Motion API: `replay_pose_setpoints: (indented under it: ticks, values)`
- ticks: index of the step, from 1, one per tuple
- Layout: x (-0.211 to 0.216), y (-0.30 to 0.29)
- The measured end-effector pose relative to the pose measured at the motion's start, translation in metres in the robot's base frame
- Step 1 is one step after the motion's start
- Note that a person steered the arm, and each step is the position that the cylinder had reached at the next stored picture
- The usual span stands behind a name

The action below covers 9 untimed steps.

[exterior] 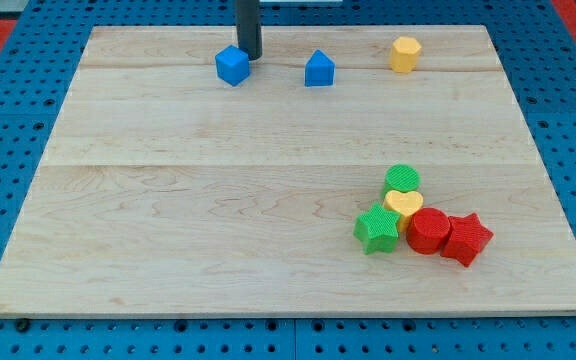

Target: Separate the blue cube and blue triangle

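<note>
Tip (251,57) down on wooden board (168,200) at far edge, just right of and slightly behind blue cube (232,65), touching or nearly so; contact not resolvable. Plain rod, no jaws, nothing held. Blue triangle (319,69) to the right of cube, clear gap between them, same far row. Yellow hexagonal block (405,54) farther right, apart from triangle. Cluster at near right: green round block (402,181) at back, yellow heart (402,205) touching in front of it, green star (376,230) on left, red round block (428,230) and red star (465,239) on right, all packed together. Blue perforated table (8,100) around board.
</note>
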State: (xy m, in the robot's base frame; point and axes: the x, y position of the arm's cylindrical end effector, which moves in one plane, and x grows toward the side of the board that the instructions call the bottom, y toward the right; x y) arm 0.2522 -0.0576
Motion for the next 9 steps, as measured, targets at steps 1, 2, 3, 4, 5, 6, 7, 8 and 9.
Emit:
replay_pose_setpoints:
  ticks: [1,2,3,4,5,6,7,8,9]
  values:
    - [0.000,0.000]
    - [-0.004,0.011]
    - [-0.002,0.013]
    - [0.000,0.034]
    - [0.022,0.042]
    - [0.036,0.035]
    - [0.036,0.035]
    - [0.036,0.019]
    - [0.036,-0.003]
